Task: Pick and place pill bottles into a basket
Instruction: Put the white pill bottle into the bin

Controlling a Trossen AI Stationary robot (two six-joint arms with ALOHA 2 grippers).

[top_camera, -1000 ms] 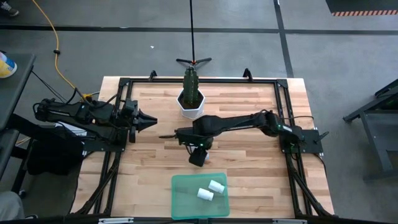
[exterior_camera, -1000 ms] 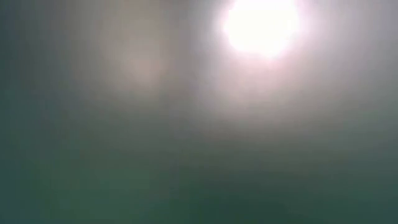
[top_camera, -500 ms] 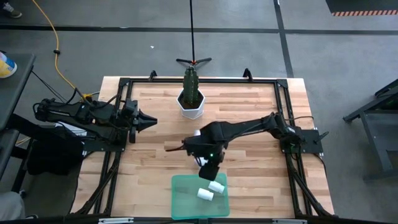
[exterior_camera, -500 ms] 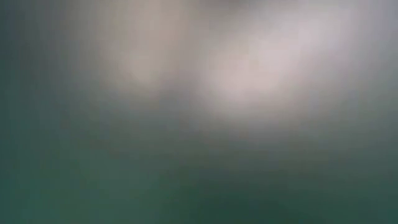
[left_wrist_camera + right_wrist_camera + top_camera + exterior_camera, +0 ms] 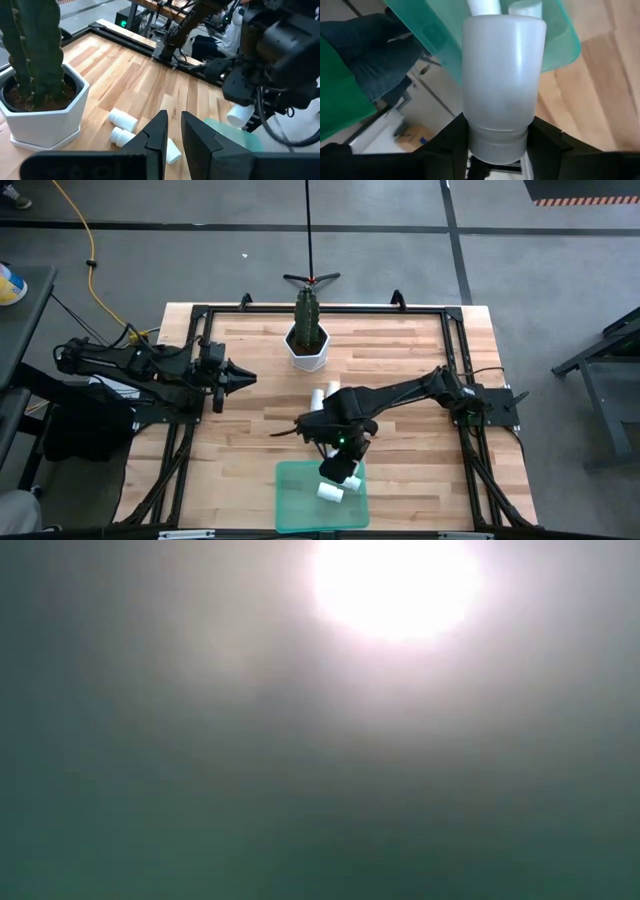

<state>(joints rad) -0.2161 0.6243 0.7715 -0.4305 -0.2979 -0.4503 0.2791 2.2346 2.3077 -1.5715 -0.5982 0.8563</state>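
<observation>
At the near edge of the table lies the green tray (image 5: 320,493), shallow and translucent, with two white pill bottles already lying inside it; one (image 5: 329,492) shows clear of the arm, and the other is largely covered by the gripper in the high view. The right wrist view shows both of them, two white shapes (image 5: 484,6) inside the green tray wall.

Directly over the far end of the tray hangs the right gripper (image 5: 341,467), its fingers closed on a white pill bottle (image 5: 503,75). In the right wrist view that bottle fills the middle, capped end seated between the dark fingers (image 5: 451,145) and its body pointing out over the tray. From the left wrist view the same bottle (image 5: 239,114) sticks out below the dark gripper, above the tray's edge.

Farther back on the wooden table (image 5: 400,360), three more pill bottles (image 5: 322,393) lie on their sides close together, between the right arm and the white hexagonal plant pot (image 5: 307,350) with its cactus (image 5: 307,313).

The left gripper (image 5: 240,377) waits well apart at the table's left side, pointing toward the middle, its fingers (image 5: 159,135) nearly together with only a slim gap and nothing between them.

The low view shows only a blurred green haze and glare.
</observation>
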